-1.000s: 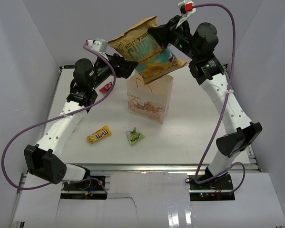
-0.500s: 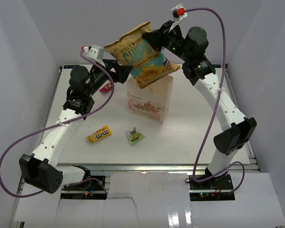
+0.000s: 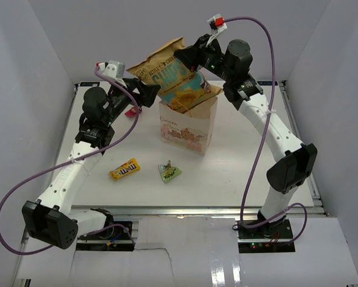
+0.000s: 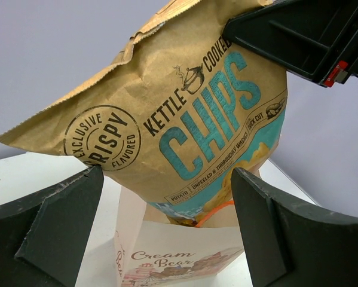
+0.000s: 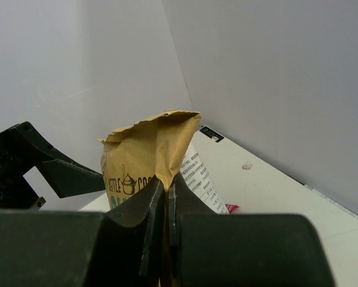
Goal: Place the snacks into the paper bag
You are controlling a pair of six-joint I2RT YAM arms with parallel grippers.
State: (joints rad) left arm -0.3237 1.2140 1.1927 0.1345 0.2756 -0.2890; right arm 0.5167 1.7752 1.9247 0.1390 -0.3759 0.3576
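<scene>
Hanging tilted over the table (image 3: 244, 167), the chip bag (image 3: 167, 78) points its crimped top up and to the left. Its long axis drops steeply to the open mouth of the upright paper bag (image 3: 187, 128). The right gripper (image 3: 189, 57) pinches an upper corner, and the left gripper (image 3: 150, 94) hovers beside it. From the left wrist, both fingers (image 4: 59, 221) stand wide apart, clear of the printed front. From the right wrist, the jaws sit clamped together on the bag's crimped edge.
</scene>
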